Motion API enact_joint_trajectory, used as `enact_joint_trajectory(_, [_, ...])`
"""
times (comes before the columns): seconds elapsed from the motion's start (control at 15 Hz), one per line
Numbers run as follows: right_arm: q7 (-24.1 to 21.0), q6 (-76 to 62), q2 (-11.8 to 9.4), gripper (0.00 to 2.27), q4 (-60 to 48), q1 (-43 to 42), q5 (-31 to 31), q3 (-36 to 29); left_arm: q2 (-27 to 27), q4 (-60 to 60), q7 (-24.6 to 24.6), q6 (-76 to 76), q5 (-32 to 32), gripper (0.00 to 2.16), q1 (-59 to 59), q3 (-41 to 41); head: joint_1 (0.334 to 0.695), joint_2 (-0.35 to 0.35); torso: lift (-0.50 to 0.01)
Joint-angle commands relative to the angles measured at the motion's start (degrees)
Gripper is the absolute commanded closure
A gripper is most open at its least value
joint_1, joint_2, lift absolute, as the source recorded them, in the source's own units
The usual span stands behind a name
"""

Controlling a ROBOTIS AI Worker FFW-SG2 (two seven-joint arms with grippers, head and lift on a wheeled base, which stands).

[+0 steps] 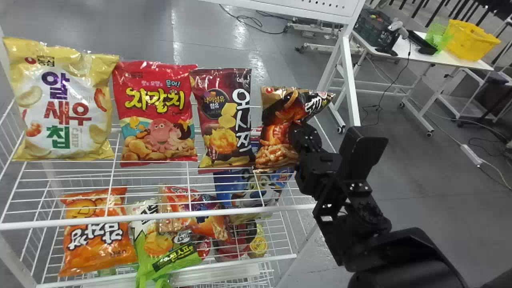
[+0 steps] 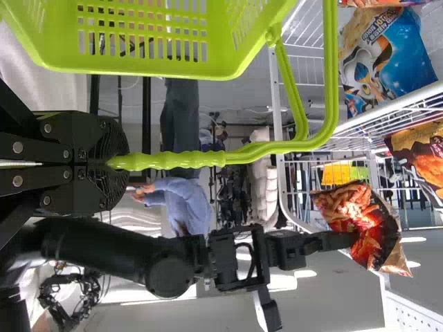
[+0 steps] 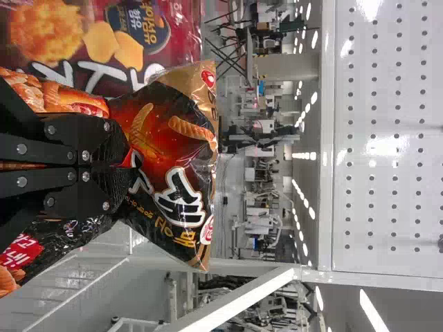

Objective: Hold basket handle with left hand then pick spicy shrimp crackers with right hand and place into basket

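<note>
In the head view my right gripper (image 1: 301, 138) is at the right end of the top shelf, closed on the side of the spicy shrimp crackers (image 1: 276, 150), a black and orange bag. The bag is creased at the grip; whether its bottom touches the shelf I cannot tell. The right wrist view has the fingers of the right gripper (image 3: 124, 164) pinching the crumpled bag (image 3: 173, 138). In the left wrist view my left gripper (image 2: 111, 164) is shut around the ribbed handle (image 2: 187, 160) of the lime-green basket (image 2: 235, 59).
Other snack bags, including a red one (image 1: 156, 112) and a dark-red one (image 1: 224, 120), stand in a row left of the crackers on the white wire shelf (image 1: 160, 218). More bags lie below. A white frame post (image 1: 352, 84) rises behind, at the right.
</note>
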Motion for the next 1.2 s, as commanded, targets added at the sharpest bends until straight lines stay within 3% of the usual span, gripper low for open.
enact_joint_trajectory(0.0, [0.0,6.2,0.0,1.68,-4.2,2.8,-0.2,0.2,-0.3,0.0,0.0,0.1,0.0,1.81,0.0,-0.1,0.695,-0.316,-0.037])
enact_joint_trajectory(0.53, [0.2,36.0,-0.3,1.68,-20.2,10.1,-7.3,-1.2,-0.3,-0.4,0.5,0.1,-0.2,1.81,0.0,-0.8,0.695,-0.320,-0.037])
enact_joint_trajectory(1.13, [1.3,58.4,-1.1,1.68,-28.4,15.4,-15.2,0.4,-0.3,-0.4,0.5,0.1,-0.2,1.81,-0.1,-0.9,0.695,-0.284,-0.037])
